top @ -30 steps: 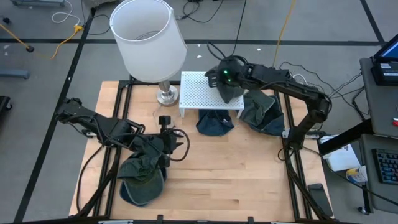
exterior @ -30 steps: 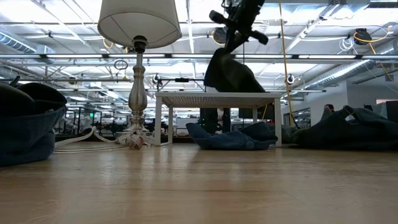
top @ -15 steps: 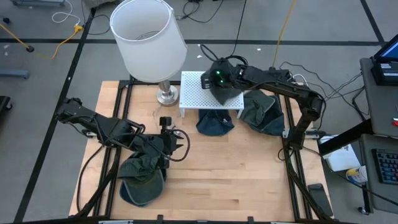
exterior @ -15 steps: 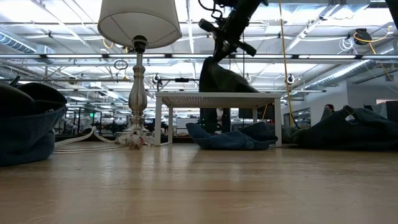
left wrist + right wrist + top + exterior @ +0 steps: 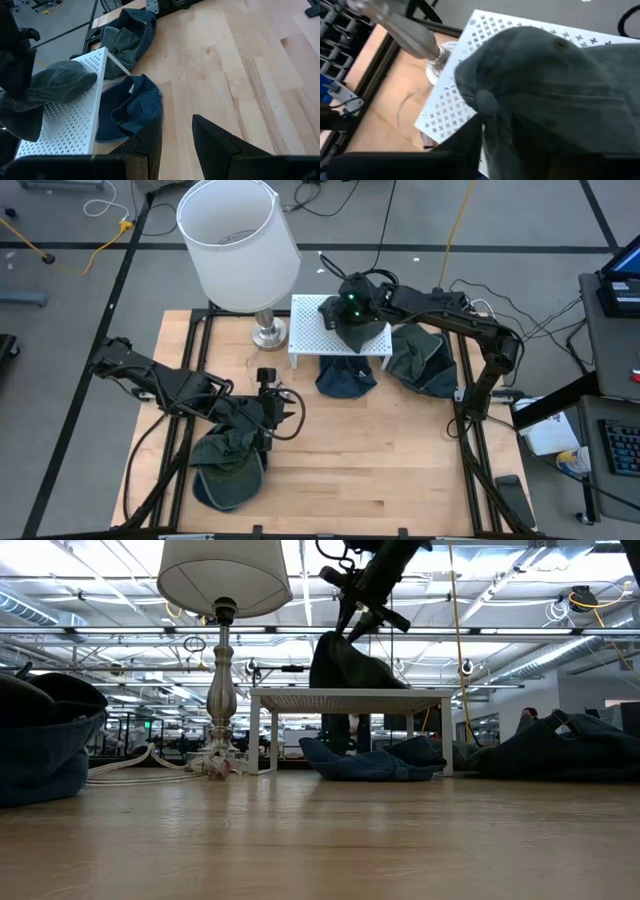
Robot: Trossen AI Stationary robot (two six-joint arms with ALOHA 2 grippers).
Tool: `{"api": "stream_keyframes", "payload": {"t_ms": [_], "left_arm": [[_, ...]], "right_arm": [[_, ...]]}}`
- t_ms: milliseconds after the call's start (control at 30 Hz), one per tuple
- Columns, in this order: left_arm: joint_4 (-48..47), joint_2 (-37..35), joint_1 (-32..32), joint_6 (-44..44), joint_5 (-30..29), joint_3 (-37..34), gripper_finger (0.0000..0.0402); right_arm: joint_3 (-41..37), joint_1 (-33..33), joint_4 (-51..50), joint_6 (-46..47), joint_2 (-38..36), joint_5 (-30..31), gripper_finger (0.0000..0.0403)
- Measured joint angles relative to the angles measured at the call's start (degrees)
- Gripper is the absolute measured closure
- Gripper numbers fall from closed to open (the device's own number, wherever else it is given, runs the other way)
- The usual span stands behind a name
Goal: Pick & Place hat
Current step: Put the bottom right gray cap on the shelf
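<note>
High view first: we see the right gripper (image 5: 345,308) over the white perforated metal shelf (image 5: 312,330), its fingers on the dark green fabric hat (image 5: 362,330) resting there; whether it grips, we cannot tell. Left gripper (image 5: 268,412) waits part-open, holding nothing.

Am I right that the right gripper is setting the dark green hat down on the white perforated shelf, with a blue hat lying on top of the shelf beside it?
Not quite: the blue hat lies on the table under the white perforated shelf, not on top, as the low view shows. The right gripper does have the dark green hat on the shelf.
</note>
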Motion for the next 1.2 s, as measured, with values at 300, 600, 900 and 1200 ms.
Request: {"api": "stream_keyframes", "payload": {"t_ms": [300,600,900,1200], "left_arm": [[0.0,0.0,0.0,0.0,3.0,0.0,0.0289],[0.0,0.0,0.0,0.3,4.1,0.0,0.0289],[0.0,0.0,0.0,-1.3,4.1,0.0,0.0289],[0.0,0.0,0.3,-4.3,4.1,0.0,0.0289]], "right_arm": [[0.1,-0.2,-1.4,-2.7,-3.0,-1.6,0.0198],[0.1,-6.4,-10.7,-6.1,-7.0,-4.7,0.0180],[-0.3,-19.5,-12.5,-18.8,-7.1,-13.7,0.0187],[-7.3,-34.4,-8.2,-28.0,-7.1,-34.6,0.0188]]}}
